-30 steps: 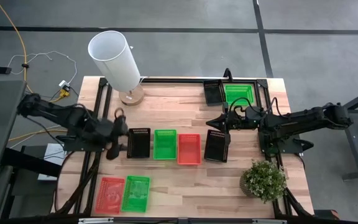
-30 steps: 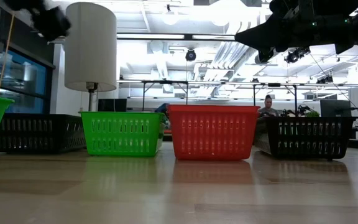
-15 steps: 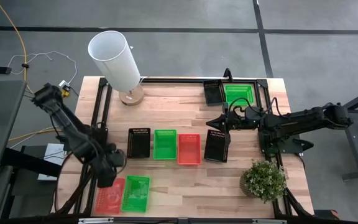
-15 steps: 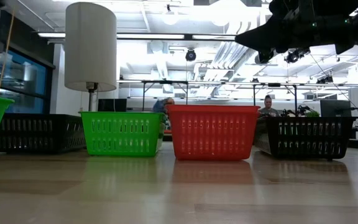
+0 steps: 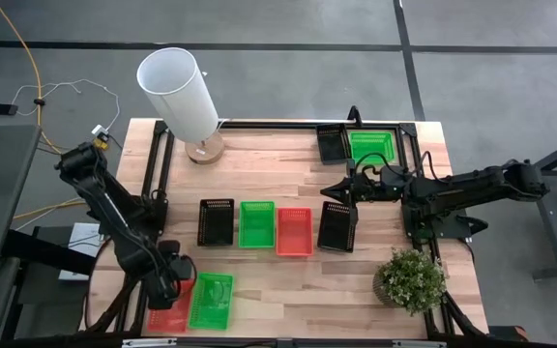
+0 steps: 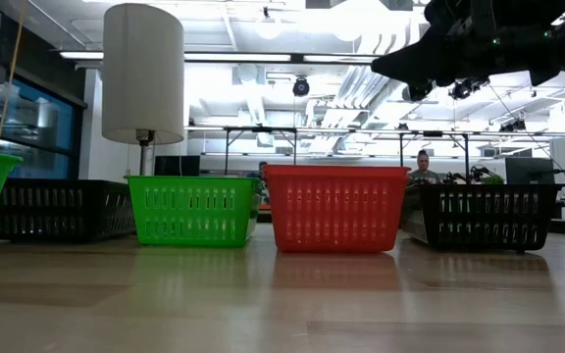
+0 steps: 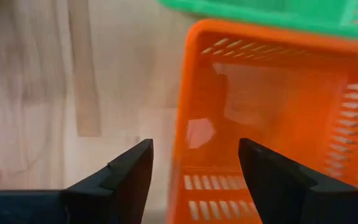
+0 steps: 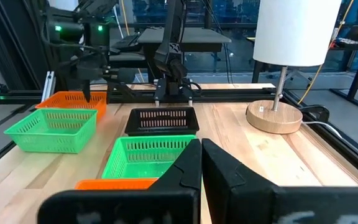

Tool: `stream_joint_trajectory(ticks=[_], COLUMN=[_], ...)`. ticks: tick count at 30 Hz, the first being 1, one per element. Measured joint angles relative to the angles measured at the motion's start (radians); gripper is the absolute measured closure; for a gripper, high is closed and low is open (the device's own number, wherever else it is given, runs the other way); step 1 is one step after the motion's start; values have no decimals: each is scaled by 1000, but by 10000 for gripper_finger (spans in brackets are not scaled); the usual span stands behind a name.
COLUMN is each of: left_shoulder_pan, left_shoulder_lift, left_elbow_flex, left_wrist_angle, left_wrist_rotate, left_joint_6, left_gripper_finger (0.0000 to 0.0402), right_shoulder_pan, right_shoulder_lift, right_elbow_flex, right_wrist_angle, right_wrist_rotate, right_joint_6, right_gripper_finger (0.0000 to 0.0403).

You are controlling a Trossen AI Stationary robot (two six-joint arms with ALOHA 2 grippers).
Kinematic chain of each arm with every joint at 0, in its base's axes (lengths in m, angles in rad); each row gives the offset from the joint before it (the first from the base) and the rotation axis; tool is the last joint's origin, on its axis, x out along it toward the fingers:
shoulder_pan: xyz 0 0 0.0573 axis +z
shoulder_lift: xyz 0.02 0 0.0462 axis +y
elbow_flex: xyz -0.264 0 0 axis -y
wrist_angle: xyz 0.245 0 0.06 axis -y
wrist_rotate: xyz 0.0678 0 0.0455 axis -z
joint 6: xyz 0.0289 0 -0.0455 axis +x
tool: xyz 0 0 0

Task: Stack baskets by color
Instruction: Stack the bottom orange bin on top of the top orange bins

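While the left pincer (image 7: 193,163) hangs with fingers spread over the red basket (image 5: 170,302) at the surface's (image 5: 288,164) near-left corner, it should lower squarely so one finger drops inside the wall and one outside before closing. That wall sits between the fingers, apparently untouched. The right pincer (image 5: 339,188), fingers pressed together, waits above the black basket (image 5: 337,227).

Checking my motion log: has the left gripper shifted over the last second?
Yes. The left gripper has swung from beside the black basket in the middle row toward the table's front edge, and now sits over the red basket there, jaws open.
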Motion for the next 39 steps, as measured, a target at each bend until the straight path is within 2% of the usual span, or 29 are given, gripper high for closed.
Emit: stream_joint_trajectory(ticks=[6,9,12,16,17,21,27,30,32,36,39], left_shoulder_pan=[2,3,3,3,4,4,5,5,5,14,54], left_shoulder_lift=[60,77,77,58,47,-11,-159,-223,-254,-300,-332], left_elbow_flex=[0,0,0,0,0,32,183,286,348,435,447], left_wrist_angle=[-5,-6,-7,-21,-30,-142,-340,-432,-475,-527,-515], left_wrist_rotate=[-34,-30,-26,-13,-4,4,-20,-88,-172,-398,-570], left_joint_6=[63,77,91,137,139,108,62,45,50,143,245], left_gripper_finger=[198,226,279,378,389,391,400,401,401,401,401], right_shoulder_pan=[0,0,0,0,0,0,0,0,0,0,0], right_shoulder_lift=[0,0,0,0,0,0,0,0,0,0,0], right_elbow_flex=[0,0,0,0,0,0,0,0,0,0,0], right_wrist_angle=[-6,-6,-8,-9,-9,-9,-9,-10,-10,-14,-21], right_wrist_rotate=[0,0,0,0,0,0,0,0,0,0,0], right_joint_6=[2,2,1,2,3,3,3,3,3,2,1], right_gripper_finger=[403,403,403,403,403,403,403,403,403,403,403])
